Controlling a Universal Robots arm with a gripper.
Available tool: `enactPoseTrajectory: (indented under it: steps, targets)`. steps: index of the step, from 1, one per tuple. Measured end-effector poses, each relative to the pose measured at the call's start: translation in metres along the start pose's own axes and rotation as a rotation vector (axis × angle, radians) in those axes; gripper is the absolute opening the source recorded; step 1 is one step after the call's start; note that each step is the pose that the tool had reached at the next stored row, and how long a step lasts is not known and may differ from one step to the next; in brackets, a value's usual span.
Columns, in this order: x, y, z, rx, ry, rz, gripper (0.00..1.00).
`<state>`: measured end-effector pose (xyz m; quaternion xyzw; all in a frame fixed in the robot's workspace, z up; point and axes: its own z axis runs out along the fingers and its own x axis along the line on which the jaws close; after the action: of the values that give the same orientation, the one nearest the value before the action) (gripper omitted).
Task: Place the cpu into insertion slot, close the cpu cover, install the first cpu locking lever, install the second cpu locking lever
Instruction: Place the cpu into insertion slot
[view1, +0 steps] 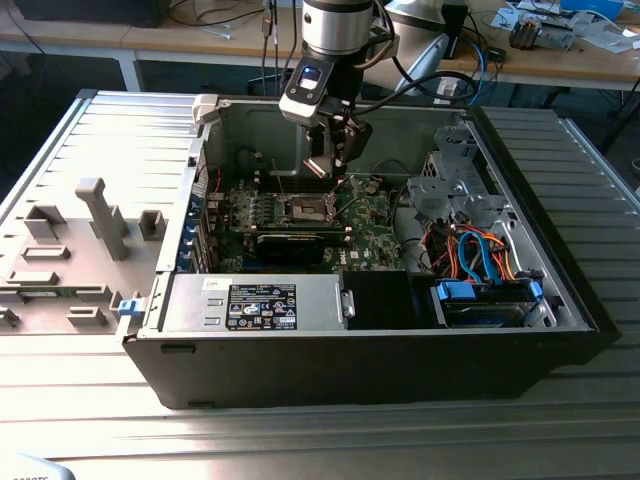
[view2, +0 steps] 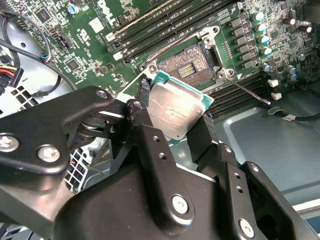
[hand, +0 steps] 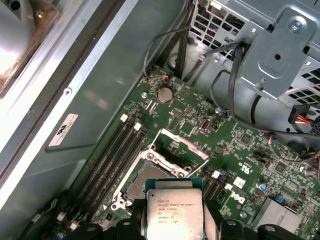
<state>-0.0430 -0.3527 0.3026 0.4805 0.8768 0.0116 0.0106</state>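
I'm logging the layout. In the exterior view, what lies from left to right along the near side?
Grey moulded part → power supply → blue drive tray.

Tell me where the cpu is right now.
In both wrist views the cpu sits clamped in the gripper, held over the motherboard beside the open socket, not yet seated.
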Motion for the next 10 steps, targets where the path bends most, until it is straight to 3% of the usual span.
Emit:
enactPoseTrajectory:
  steps: [10]
  targets:
    - [0.0,0.0,0.0,0.0001,-0.0005,0.017,0.55]
